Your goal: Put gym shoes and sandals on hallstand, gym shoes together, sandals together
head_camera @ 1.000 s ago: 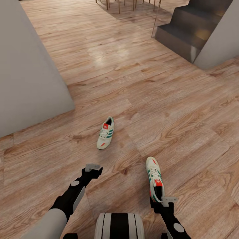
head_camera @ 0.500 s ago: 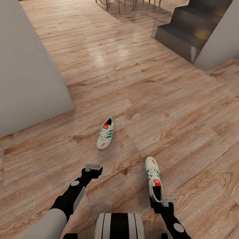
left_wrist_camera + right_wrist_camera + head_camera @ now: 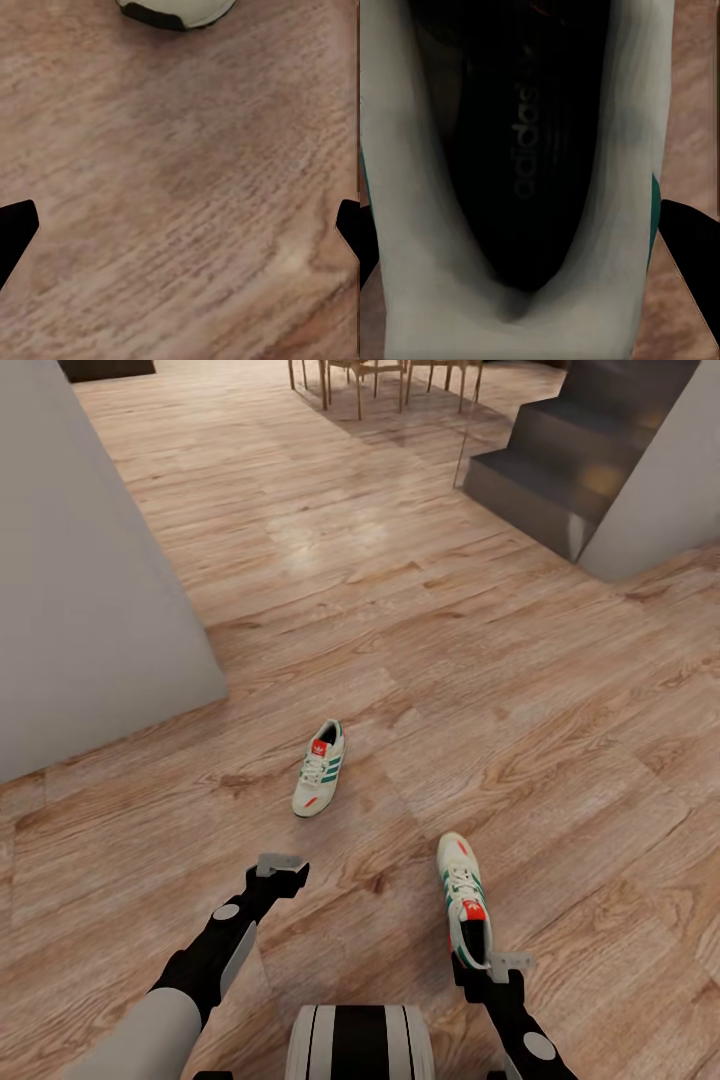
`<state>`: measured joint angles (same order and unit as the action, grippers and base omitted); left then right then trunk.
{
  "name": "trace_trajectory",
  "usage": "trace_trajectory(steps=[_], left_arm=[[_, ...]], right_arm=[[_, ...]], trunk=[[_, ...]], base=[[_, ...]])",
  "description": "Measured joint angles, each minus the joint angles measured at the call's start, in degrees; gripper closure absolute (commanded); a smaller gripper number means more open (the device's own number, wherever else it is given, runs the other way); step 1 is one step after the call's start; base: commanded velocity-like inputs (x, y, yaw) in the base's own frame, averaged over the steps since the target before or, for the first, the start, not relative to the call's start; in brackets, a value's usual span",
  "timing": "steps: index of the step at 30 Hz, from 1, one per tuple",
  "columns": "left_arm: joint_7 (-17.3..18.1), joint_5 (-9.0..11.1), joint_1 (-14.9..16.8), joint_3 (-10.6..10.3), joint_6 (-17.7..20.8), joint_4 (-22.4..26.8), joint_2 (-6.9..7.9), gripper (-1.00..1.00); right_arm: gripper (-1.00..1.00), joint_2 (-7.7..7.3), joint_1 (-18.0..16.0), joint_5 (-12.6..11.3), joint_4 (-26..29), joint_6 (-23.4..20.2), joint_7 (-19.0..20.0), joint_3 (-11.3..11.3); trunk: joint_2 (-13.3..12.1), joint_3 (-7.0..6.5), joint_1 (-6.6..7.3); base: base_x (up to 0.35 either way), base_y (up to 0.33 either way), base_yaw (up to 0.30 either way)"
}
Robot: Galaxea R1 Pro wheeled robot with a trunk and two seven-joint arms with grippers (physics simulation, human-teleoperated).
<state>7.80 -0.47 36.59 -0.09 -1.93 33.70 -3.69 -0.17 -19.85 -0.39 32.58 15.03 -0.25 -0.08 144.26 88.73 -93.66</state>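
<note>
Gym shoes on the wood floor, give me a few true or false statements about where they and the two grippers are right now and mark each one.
1. Two gym shoes lie apart on the corridor floor. True: the far gym shoe and the near gym shoe.
2. The left gripper holds a shoe. False: its fingers are spread over bare planks, and the far gym shoe lies beyond it.
3. The right gripper is at the near gym shoe's heel. True: the right wrist view looks into the shoe's dark opening between the fingers.
4. A dark staircase stands at the far right. True.
5. The far gym shoe rests on the staircase. False: it lies on the floor near the grey wall.
</note>
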Motion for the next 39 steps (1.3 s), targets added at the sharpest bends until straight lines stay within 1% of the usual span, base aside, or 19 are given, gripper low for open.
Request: trace_trajectory(steps=[18,21,22,24,25,26,27,28,29,30,31,32,35,39], left_arm=[[0.0,0.0,0.0,0.0,0.2,0.0,-0.08,-1.0],[0.0,0.0,0.1,0.0,2.0,0.9,-0.08,-1.0],[0.0,0.0,0.1,-0.1,2.7,1.6,-0.08,-1.0],[-0.1,0.0,0.1,-0.2,4.5,3.9,-0.12,-1.0],[-0.1,0.0,0.1,-0.2,4.8,4.3,-0.15,-1.0],[-0.1,0.0,0.1,-0.2,5.3,5.0,-0.18,-1.0],[-0.1,0.0,0.1,-0.3,7.4,8.3,-0.51,-1.0],[-0.1,0.0,0.1,-0.3,7.8,8.7,-0.56,-1.0],[-0.1,0.0,0.1,-0.4,8.0,8.9,-0.61,-1.0],[-0.1,0.1,0.1,-0.4,8.0,8.8,-0.62,-1.0],[-0.1,0.1,0.1,-0.4,8.1,8.8,-0.62,-1.0],[-0.1,0.0,0.0,-0.4,8.1,8.8,-0.61,-1.0],[-0.1,0.1,0.1,-0.4,8.2,8.8,-0.6,-1.0],[-0.1,0.1,0.1,-0.4,8.2,8.8,-0.57,-1.0]], right_arm=[[1.0,0.0,0.0,0.2,0.4,-0.2,0.0,0.0],[1.0,0.0,0.0,0.2,0.9,-1.3,0.0,0.0],[1.0,-0.02,0.0,0.2,1.2,-2.4,0.1,-0.1],[1.0,-0.07,0.0,0.2,3.2,-8.2,0.1,-0.1],[1.0,-0.07,0.0,0.2,3.9,-9.8,0.1,-0.1],[1.0,-0.08,0.0,0.2,5.5,-13.3,0.1,-0.1],[1.0,0.05,0.0,0.2,13.0,-28.3,0.0,0.1],[1.0,0.07,0.0,0.3,19.5,-32.0,0.0,0.1],[1.0,0.13,0.0,0.5,29.2,-35.1,-0.1,0.2],[1.0,0.14,0.0,0.6,37.5,-36.1,-0.1,0.2],[1.0,0.15,0.0,0.6,39.3,-37.2,-0.1,0.2],[1.0,0.16,0.0,0.4,36.8,-39.1,-0.1,0.2],[1.0,0.17,0.1,0.3,37.1,-40.4,0.0,0.2],[1.0,0.17,0.1,0.2,37.1,-40.6,-0.1,0.2]], trunk=[[-0.2,-3.99,0.46],[-0.3,-4.66,0.54],[-0.3,-4.88,0.57],[-0.3,-5.32,0.62],[-0.3,-5.55,0.64],[-0.3,-5.77,0.67],[-0.4,-6.0,0.7],[-0.4,-6.21,0.72],[-0.4,-6.43,0.74],[-0.4,-6.66,0.78],[-0.4,-6.88,0.8],[-0.4,-7.09,0.82],[-0.5,-7.77,0.9],[-0.5,-8.65,1.0]], base=[[0.0,0.0,0.0],[0.0,0.0,0.0],[0.0,0.0,0.0],[0.0,0.0,0.0],[0.0,0.0,0.0],[0.0,0.0,0.0],[0.0,0.0,0.0],[0.0,0.0,0.0],[0.0,0.0,0.0],[0.0,0.0,0.0],[0.0,0.0,0.0],[0.0,0.0,0.0],[0.0,0.0,0.0],[0.0,0.0,0.0]])
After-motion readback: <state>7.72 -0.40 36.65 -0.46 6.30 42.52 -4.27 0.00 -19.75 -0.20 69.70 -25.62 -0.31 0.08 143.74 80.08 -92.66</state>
